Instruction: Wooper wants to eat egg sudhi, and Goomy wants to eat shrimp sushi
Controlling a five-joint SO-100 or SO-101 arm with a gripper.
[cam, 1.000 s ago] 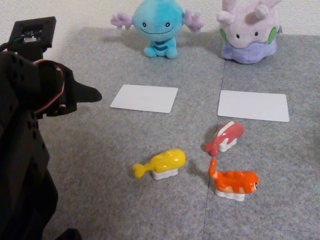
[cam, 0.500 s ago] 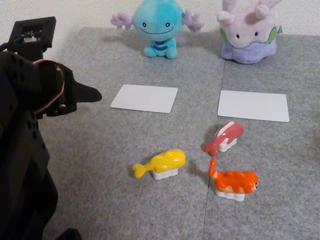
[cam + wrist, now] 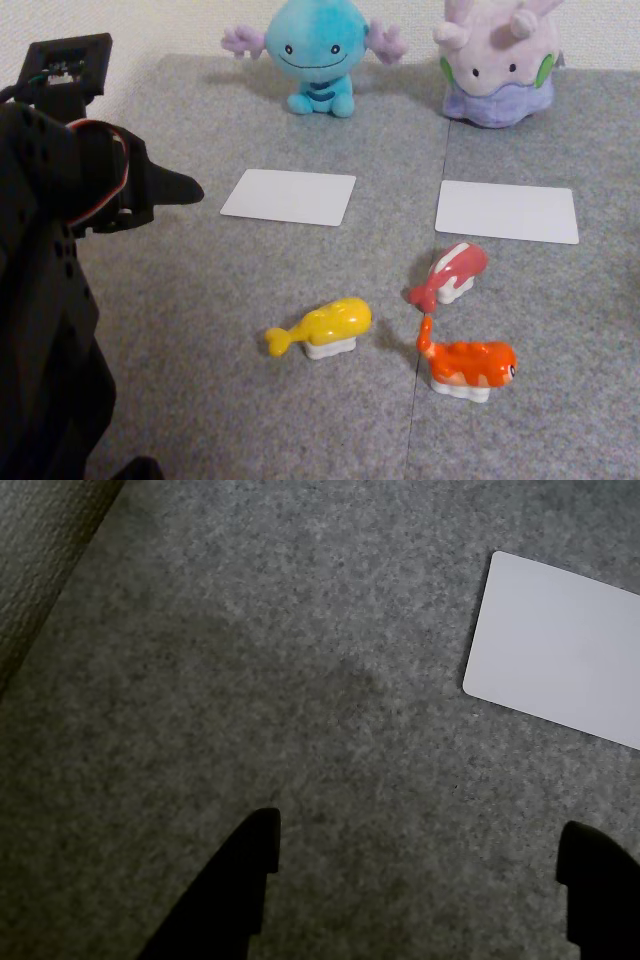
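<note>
Egg sudhi (image 3: 325, 327) is seen on grey carpet (image 3: 200, 300), left of shrimp sushi (image 3: 468, 364), below two white cards. Wooper (image 3: 312, 52) and Goomy (image 3: 497, 62) are seated behind. Gripper (image 3: 420, 865) is held open, empty, at far left.

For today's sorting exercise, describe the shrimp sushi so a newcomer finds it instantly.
In the fixed view, start at Goomy, the lilac plush at the back right, and come forward past the white card. The shrimp sushi sits nearest the camera: orange-red, upturned tail, unlike its pink and yellow neighbours.

Glossy plastic egg sudhi (image 3: 325, 326), seemingly felt mat (image 3: 200, 300)
</note>
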